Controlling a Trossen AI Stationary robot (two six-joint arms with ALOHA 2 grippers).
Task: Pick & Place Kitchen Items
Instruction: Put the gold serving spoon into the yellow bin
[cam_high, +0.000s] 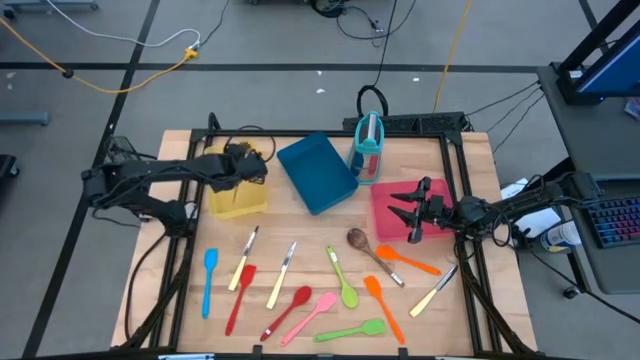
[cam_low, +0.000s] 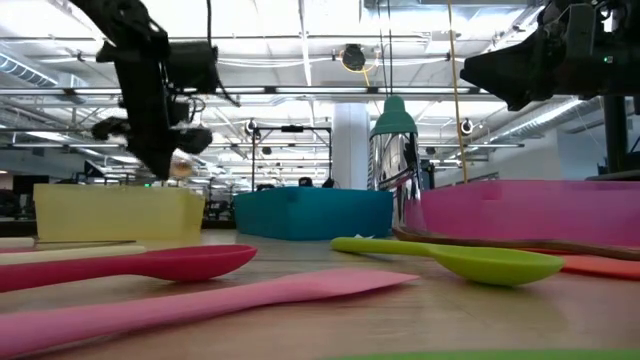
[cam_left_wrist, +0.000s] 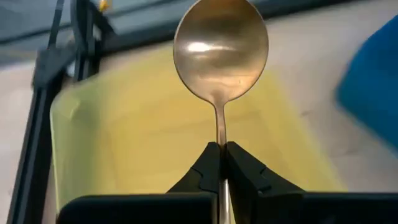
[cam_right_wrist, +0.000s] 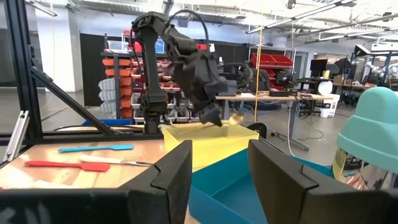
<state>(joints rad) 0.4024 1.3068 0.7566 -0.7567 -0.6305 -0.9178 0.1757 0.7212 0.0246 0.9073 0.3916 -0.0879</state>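
1. Front strip of the counter (cam_high: 470, 170): the loose utensils lie spread and mostly apart: a blue spatula (cam_high: 209, 280), red spatula (cam_high: 239, 296), two cream-handled knives (cam_high: 244, 257), red spoon (cam_high: 291, 309), pink spatula (cam_high: 315, 312), green spatula (cam_high: 352, 331), green spoon (cam_high: 342, 279), orange spatula (cam_high: 381, 304), wooden spoon (cam_high: 368, 250), orange spoon (cam_high: 408, 261); one more knife (cam_high: 434, 291) lies near the right edge.
2. Middle band: the right pincer (cam_high: 410, 213) hangs over the red tray (cam_high: 385, 205), fingers (cam_right_wrist: 169, 180) apart, gripping nothing.
3. The left pincer (cam_left_wrist: 221, 158) is clamped on the neck of a metal spoon (cam_left_wrist: 221, 46), bowl held above the yellow tray (cam_high: 238, 201).
4. Between the trays sits the blue tray (cam_high: 317, 172), tilted; open wood remains around it.
5. Far edge: the teal holder (cam_high: 368, 145) stands upright beside the red tray.
6. Beyond: grey floor, cables, workshop shelving.
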